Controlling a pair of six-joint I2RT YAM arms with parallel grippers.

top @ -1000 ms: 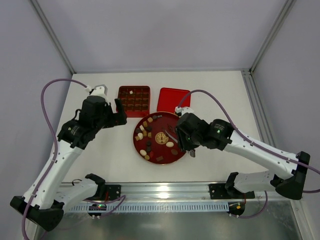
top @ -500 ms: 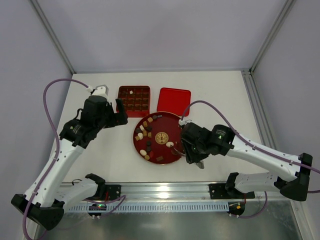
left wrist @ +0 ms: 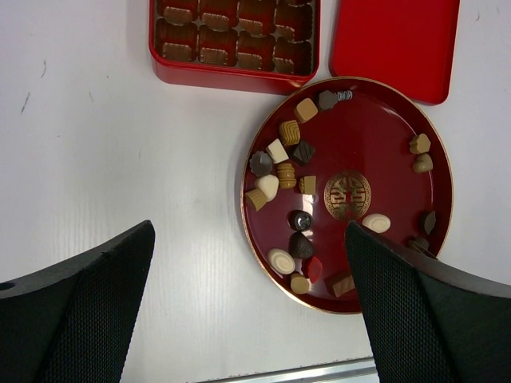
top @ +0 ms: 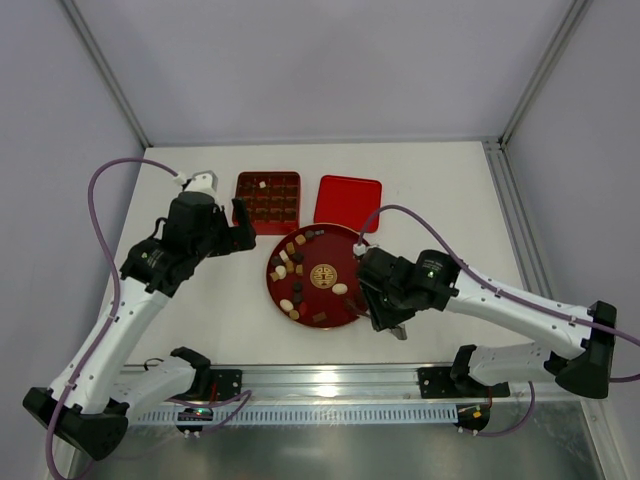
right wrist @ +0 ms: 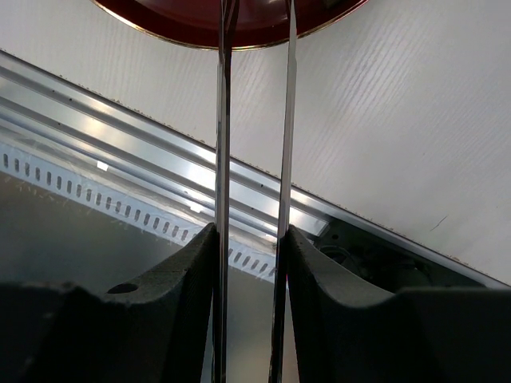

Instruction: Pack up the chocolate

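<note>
Your left pincer (left wrist: 249,231) hangs spread wide and holding nothing, above the white table (top: 220,300) just left of the red box (left wrist: 235,76). To its right, that square box sits uncovered. Its grid of compartments looks brown throughout, and you cannot tell from these views how many hold a piece, though one pale piece shows in the far row from above. Next to the box lies its flat red lid (left wrist: 395,48), set aside and touching nothing but the table. In front of both sits the round red plate (left wrist: 375,144) with a gold emblem (left wrist: 347,194) at its middle. The chocolate (left wrist: 267,186) lies here, roughly twenty small dark, tan and cream pieces, most clustered on the plate's left half and a few along its right rim. Furthest right, your right pincer (right wrist: 254,120) hovers at the plate's near right edge. Its two thin metal blades stand a narrow gap apart, but their tips run out of view, so you cannot tell whether they pinch a piece. Judging by the crowded plate, most of the packing is yet to do, and the lid is not yet on.
</note>
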